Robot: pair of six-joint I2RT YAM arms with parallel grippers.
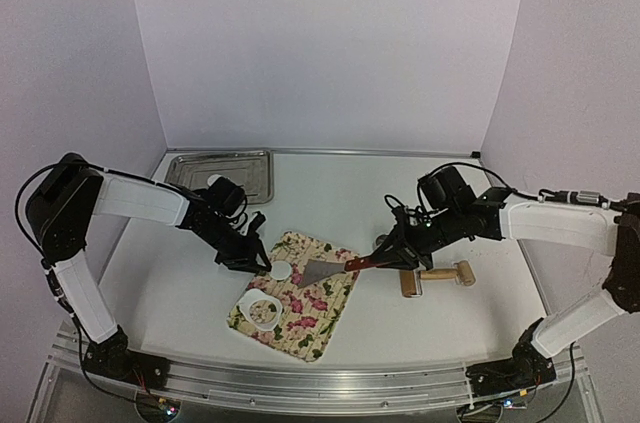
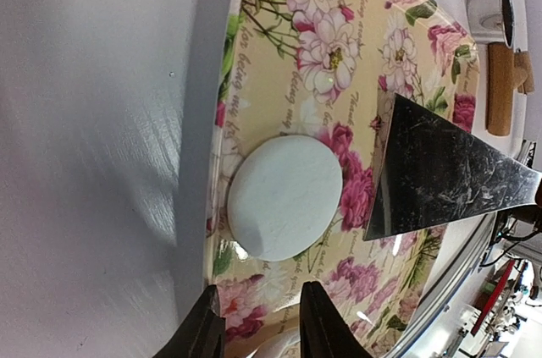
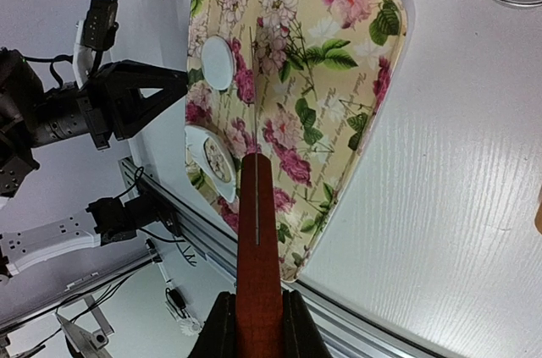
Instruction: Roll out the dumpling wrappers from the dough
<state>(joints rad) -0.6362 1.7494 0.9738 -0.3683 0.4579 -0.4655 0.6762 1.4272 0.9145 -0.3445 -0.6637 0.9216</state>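
One dumpling wrapper (image 1: 281, 270) (image 2: 285, 197) (image 3: 218, 63), a flat white disc, lies on the floral board (image 1: 300, 328) (image 2: 339, 2) (image 3: 339, 79) near its left edge. My left gripper (image 1: 252, 261) (image 2: 262, 328) hovers just beside the disc, open, with nothing between its black fingers (image 2: 203, 333). My right gripper (image 1: 388, 253) (image 3: 258, 324) is shut on the red handle (image 3: 258, 248) of a metal scraper. Its blade (image 1: 322, 271) (image 2: 440, 172) rests on the board right of the wrapper. A white dough piece with a round hole (image 1: 264, 311) (image 3: 212, 162) lies at the board's near end.
A wooden rolling pin (image 1: 437, 278) (image 2: 501, 87) lies on the table right of the board, with a small metal ring (image 2: 489, 13) beside it. A metal tray (image 1: 222, 173) sits at the back left. The table's front rail (image 1: 320, 383) runs along the near edge.
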